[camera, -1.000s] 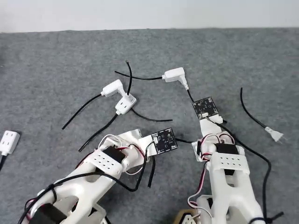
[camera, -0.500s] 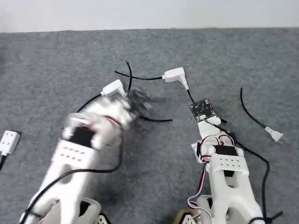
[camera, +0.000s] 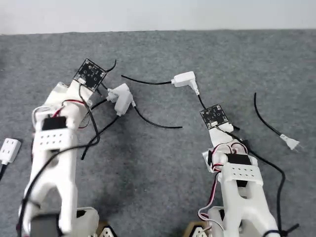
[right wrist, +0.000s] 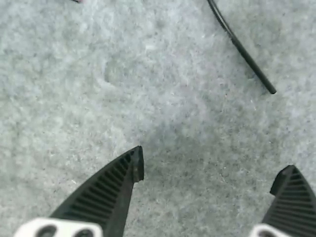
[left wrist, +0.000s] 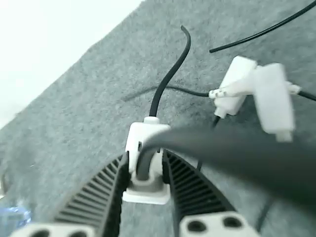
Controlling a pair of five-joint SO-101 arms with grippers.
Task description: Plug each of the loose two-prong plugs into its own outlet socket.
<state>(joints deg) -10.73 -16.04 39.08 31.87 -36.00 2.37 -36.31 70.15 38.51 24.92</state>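
Left arm [camera: 52, 143]: swinging leftward, toward far edge of tabletop [camera: 163, 49].
Left pincer [left wrist: 144, 160]: clamping corded white piece [left wrist: 143, 138].
Right pincer [right wrist: 213, 165]: hanging apart over tabletop, near cable end [right wrist: 269, 89].

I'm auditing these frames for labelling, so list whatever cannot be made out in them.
- Left wrist view: a blurred dark cable near the lens crosses the white connector in the left end effector, hiding whether it has prongs or slots.
- High view: the wrist camera board covers that end effector.
- High view: the small plug is too small to count prongs.
- High view: the socket has its cord cut off by the left edge.
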